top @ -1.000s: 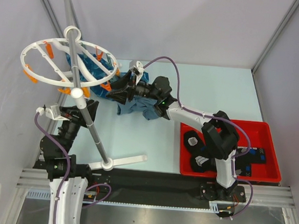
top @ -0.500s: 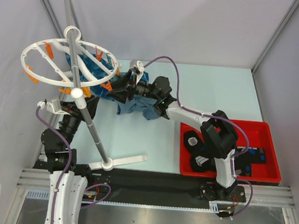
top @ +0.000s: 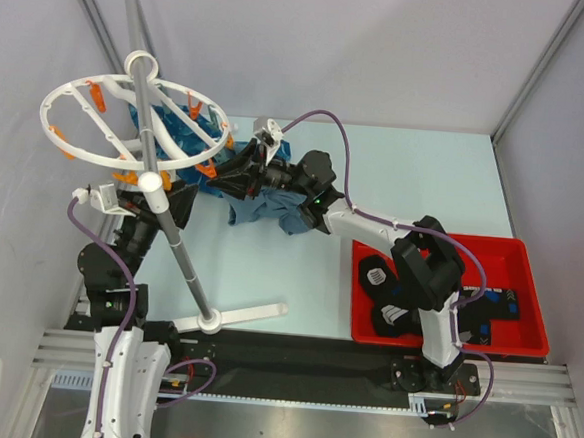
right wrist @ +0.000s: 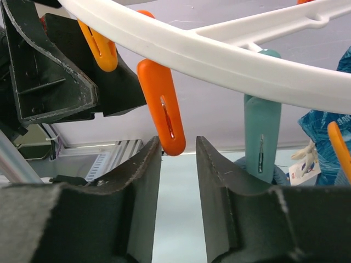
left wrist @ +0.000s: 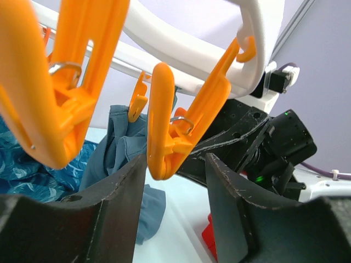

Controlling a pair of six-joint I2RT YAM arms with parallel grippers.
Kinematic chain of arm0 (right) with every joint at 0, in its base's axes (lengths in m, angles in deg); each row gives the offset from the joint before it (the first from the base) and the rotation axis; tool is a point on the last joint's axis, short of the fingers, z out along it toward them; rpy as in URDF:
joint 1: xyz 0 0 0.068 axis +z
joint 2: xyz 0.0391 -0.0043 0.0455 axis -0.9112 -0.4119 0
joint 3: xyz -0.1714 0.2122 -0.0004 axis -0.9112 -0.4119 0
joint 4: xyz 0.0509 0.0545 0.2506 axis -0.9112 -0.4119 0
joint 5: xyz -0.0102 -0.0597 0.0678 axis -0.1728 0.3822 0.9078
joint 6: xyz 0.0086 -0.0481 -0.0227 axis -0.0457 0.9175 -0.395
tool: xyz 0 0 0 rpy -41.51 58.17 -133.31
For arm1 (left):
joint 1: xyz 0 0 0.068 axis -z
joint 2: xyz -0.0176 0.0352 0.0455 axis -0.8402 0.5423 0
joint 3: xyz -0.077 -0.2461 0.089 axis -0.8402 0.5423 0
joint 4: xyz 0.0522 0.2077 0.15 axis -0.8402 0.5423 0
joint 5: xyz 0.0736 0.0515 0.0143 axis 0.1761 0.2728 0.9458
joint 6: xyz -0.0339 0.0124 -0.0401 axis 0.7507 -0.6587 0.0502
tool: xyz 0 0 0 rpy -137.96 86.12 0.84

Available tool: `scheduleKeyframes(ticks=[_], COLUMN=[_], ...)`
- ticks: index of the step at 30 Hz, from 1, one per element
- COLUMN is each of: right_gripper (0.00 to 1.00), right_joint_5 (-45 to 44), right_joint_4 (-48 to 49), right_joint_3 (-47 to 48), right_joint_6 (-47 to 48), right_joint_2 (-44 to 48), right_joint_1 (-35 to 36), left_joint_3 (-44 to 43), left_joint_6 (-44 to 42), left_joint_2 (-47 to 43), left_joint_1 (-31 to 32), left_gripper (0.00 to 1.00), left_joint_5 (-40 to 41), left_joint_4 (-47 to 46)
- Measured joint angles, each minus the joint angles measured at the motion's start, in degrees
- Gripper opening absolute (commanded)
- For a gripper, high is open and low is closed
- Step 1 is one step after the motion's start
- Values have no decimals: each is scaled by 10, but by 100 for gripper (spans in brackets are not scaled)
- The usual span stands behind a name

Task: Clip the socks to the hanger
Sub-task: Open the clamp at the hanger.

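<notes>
top external: socks (top: 376, 276) far from right gripper (top: 233, 176)

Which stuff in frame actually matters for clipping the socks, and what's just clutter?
Job:
socks, lying in the red tray
hanger
orange clips
left hand and right hand, each open around a clip

Lying about:
blue patterned cloths under the hanger
grey-blue cloth
the tray itself
</notes>
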Motion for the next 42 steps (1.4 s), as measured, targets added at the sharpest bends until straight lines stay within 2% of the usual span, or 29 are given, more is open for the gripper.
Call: scheduleKeyframes(ticks=[6, 17, 30, 39, 42], right_gripper=[30, 0, 0, 0, 0], right_joint_5=[1, -9, -174, -265, -293], right_joint_4=[-2, -50, -287, -367, -391], right_joint_3=[0, 0, 37, 52, 62], right_joint_6=[0, 23, 181, 239, 256], right_joint_2=[1, 31, 85, 97, 97], right_joint_1=[7, 21, 90, 109, 118], left_joint_3=[-20, -31, -71, -96, -107], left_joint_6=[13, 44, 64, 58, 56], left_joint_2=[12, 66, 71, 60, 64], left_joint_1=[0, 0, 1, 1, 1], left_gripper=[61, 67, 70, 70, 75], left_joint_5=[-8, -22, -23, -6, -2], left_joint_4=[-1, -4, 5, 64, 84])
